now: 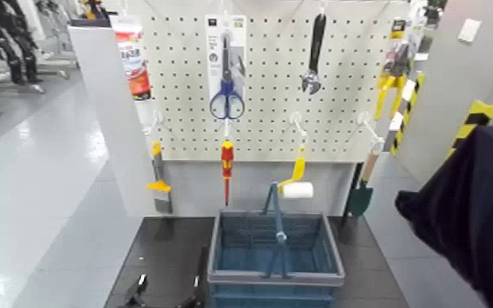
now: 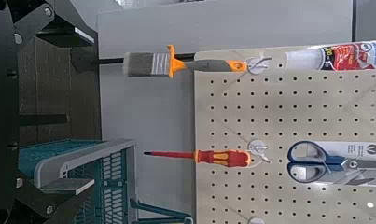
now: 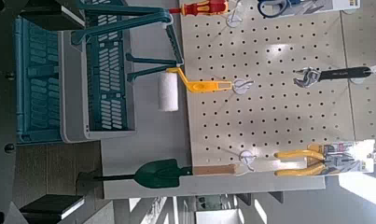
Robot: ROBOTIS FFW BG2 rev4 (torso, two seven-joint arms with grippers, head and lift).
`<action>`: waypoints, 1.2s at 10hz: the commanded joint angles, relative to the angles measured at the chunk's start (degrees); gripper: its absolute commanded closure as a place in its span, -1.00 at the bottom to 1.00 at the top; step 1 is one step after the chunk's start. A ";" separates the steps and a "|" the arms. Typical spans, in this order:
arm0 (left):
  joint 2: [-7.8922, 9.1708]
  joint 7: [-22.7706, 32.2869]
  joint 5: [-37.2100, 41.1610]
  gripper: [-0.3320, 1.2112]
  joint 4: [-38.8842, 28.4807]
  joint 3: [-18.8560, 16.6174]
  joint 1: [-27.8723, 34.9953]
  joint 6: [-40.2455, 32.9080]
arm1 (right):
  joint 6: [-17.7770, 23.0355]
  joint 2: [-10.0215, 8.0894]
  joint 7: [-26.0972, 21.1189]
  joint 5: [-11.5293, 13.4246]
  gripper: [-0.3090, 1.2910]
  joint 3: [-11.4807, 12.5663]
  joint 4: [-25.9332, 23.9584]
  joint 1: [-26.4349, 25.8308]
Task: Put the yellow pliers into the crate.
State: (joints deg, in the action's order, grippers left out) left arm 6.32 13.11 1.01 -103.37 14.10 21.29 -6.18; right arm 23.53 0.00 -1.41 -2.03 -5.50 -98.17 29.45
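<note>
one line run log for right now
yellow pliers: hanging on pegboard | crate: below pegboard | right hand: facing pegboard, open, empty | left hand: left of crate, open, empty

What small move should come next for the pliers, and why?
I'd probably ease the right claw toward the pliers: it faces the board open and empty, while they hang at the board's right end. The left claw can wait low by the crate.

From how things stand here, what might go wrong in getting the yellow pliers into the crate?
The open right gripper might brush the green trowel, which hangs below the yellow pliers. The crate's handle stands up over its opening and could snag the pliers. The left gripper, open low beside the crate, might nudge it if moved.
</note>
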 commanded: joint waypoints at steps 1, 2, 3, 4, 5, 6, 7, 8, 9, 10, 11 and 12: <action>0.01 0.07 0.04 -0.28 -0.08 0.14 -0.02 -0.15 | -0.32 0.17 0.09 0.01 -0.64 -0.04 -0.18 -0.01; 0.01 0.07 0.04 -0.28 -0.16 0.14 0.06 -0.24 | -0.59 -0.09 0.09 0.01 -0.61 -0.12 -0.53 -0.09; 0.01 0.07 -0.04 -0.28 -0.08 0.14 -0.02 -0.41 | -0.15 -0.27 0.18 0.01 -0.50 -0.21 -0.53 -0.18; 0.10 0.16 0.04 -0.28 -0.08 0.14 -0.02 -0.41 | 0.20 -0.18 -0.08 0.18 -0.45 -0.12 -0.53 -0.09; 0.10 0.07 0.04 -0.29 -0.08 0.14 -0.02 -0.41 | 0.29 0.09 -0.17 0.36 -0.42 0.05 -0.62 0.08; 0.10 0.07 0.04 -0.29 -0.16 0.14 -0.02 -0.32 | 0.03 0.26 -0.08 1.06 -0.40 0.58 -1.41 0.35; 0.10 0.16 0.04 -0.29 -0.16 0.14 -0.02 -0.24 | -1.12 0.09 0.71 0.27 -0.45 1.02 -2.11 0.52; 0.19 0.16 0.04 -0.29 -0.16 0.14 -0.02 -0.15 | -1.73 -0.44 1.50 -0.87 -0.44 1.90 -3.17 0.87; 0.19 0.07 0.13 -0.29 -0.25 0.14 -0.02 0.03 | -1.73 -0.62 3.70 -1.14 -0.41 4.10 -4.66 1.05; 0.19 0.07 0.13 -0.29 -0.25 0.23 -0.02 0.20 | -4.54 -0.62 4.93 -1.93 -0.34 5.85 -6.69 0.87; 0.27 0.07 0.31 -0.29 -0.34 0.31 -0.02 0.38 | -5.51 0.00 3.70 -2.63 -0.33 6.82 -6.95 0.43; 0.36 0.07 0.31 -0.29 -0.43 0.40 -0.02 0.64 | -6.30 0.88 4.31 -2.10 -0.35 7.87 -7.12 -0.45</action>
State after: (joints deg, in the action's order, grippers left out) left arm 6.65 13.18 1.30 -103.75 14.45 21.27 -5.68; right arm 17.68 -0.07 2.69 -4.26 1.81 -105.18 29.41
